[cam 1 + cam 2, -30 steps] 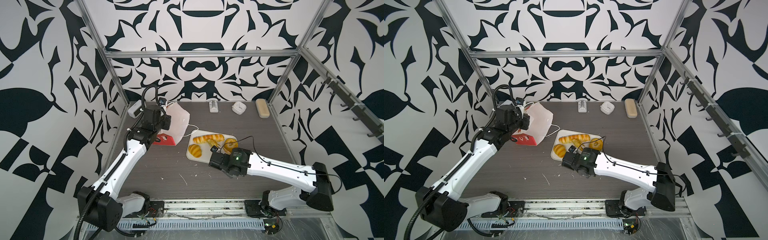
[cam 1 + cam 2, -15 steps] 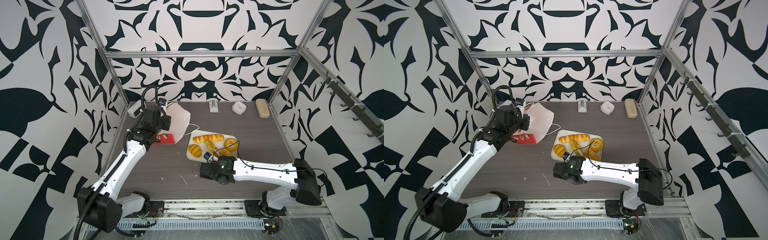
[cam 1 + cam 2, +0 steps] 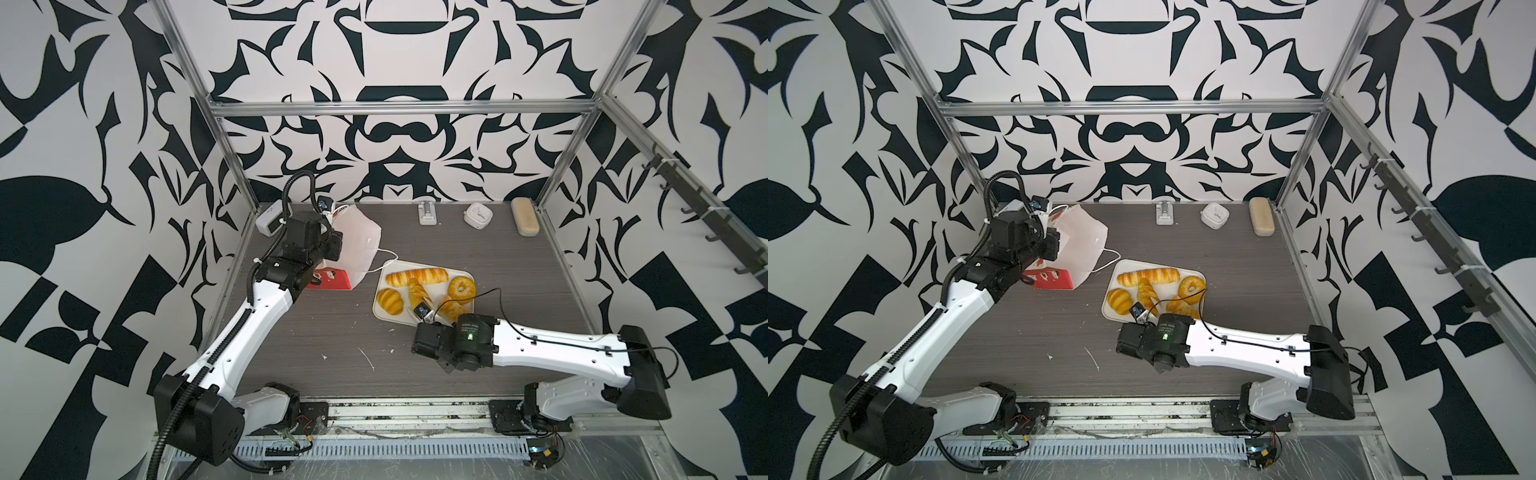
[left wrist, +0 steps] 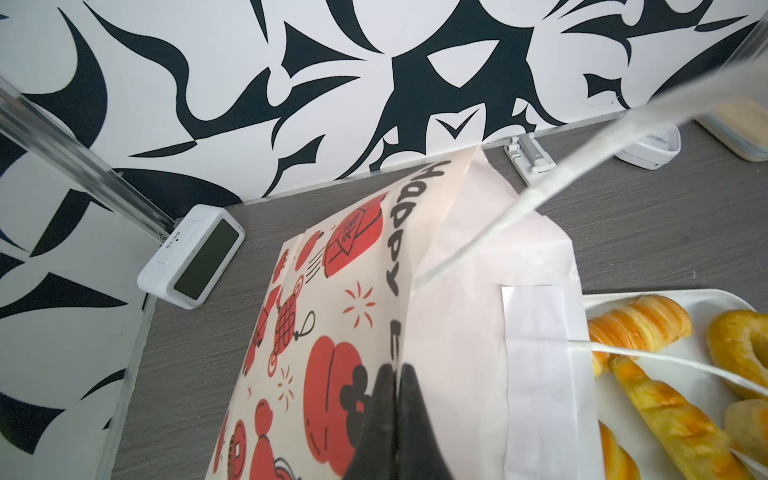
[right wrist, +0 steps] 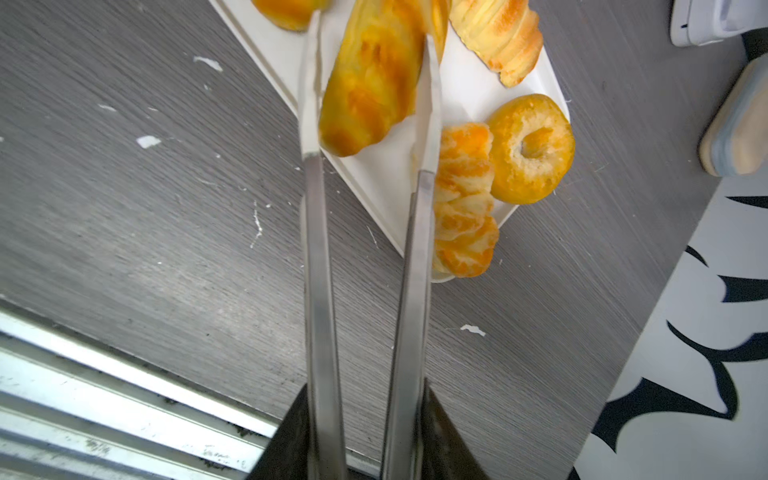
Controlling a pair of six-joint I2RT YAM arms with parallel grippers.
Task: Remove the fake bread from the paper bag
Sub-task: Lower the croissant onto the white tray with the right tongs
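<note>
Left fingers (image 4: 392,409) pinch paper bag (image 4: 332,316); fake bread (image 3: 417,276) seemingly all trayed.

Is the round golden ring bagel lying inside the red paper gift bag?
No, the ring bagel lies on the flat white tray, beside the paper bag.

The tool (image 5: 370,75) straddles a twisted pastry (image 5: 370,83) on the white tray (image 5: 469,87).

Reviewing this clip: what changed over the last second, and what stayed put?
The right gripper swung toward the front rail, then returned to the white tray's near edge; its tongs now stand parted around the twisted pastry, which lies on the tray. The left gripper stayed clamped on the paper bag. Five pastries remain on the tray.
</note>
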